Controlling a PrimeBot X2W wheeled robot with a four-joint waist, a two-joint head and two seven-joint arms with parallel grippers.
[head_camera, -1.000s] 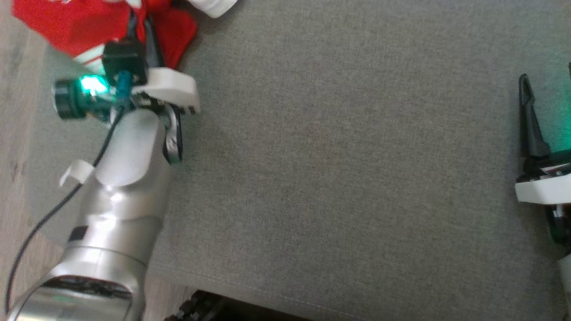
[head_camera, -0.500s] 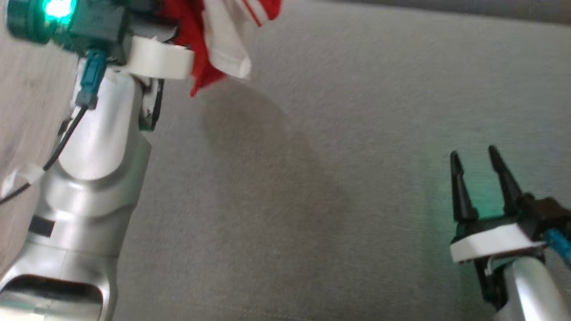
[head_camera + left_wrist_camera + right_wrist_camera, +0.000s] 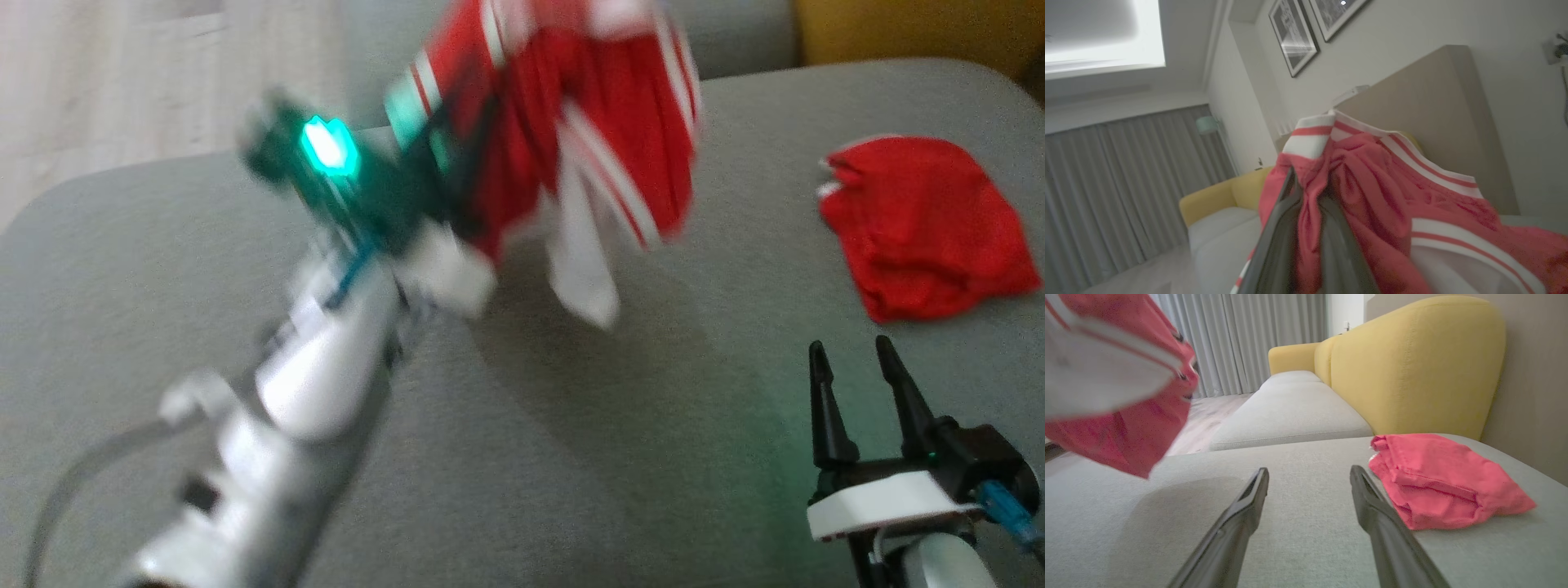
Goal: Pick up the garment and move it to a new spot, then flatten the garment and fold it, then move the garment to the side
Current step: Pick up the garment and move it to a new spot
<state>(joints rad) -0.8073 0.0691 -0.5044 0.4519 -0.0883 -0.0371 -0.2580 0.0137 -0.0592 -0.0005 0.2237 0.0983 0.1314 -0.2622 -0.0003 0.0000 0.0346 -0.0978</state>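
The garment [image 3: 571, 155], red with white stripes and a white panel, hangs bunched in the air above the grey cushion [image 3: 571, 457]. My left gripper [image 3: 461, 192] is blurred in the head view, its fingertips buried in the cloth. In the left wrist view the left gripper [image 3: 1312, 212] is shut on a red fold of the garment [image 3: 1392, 196]. My right gripper [image 3: 849, 351] stands open at the lower right, low over the cushion with nothing between its fingers. From the right wrist, the right gripper [image 3: 1309, 473] points across the cushion, with the garment [image 3: 1126, 404] hanging at the upper left.
A second red cloth [image 3: 922, 229] lies folded on the cushion at the right, just right of my right fingers [image 3: 1437, 477]. A yellow sofa back [image 3: 1412, 363] stands behind it. Wooden floor [image 3: 122, 82] lies beyond the cushion's left edge.
The head camera has tilted up. My left arm has lifted the garment off the cushion's left corner and swung it toward the middle. The right gripper stays open.
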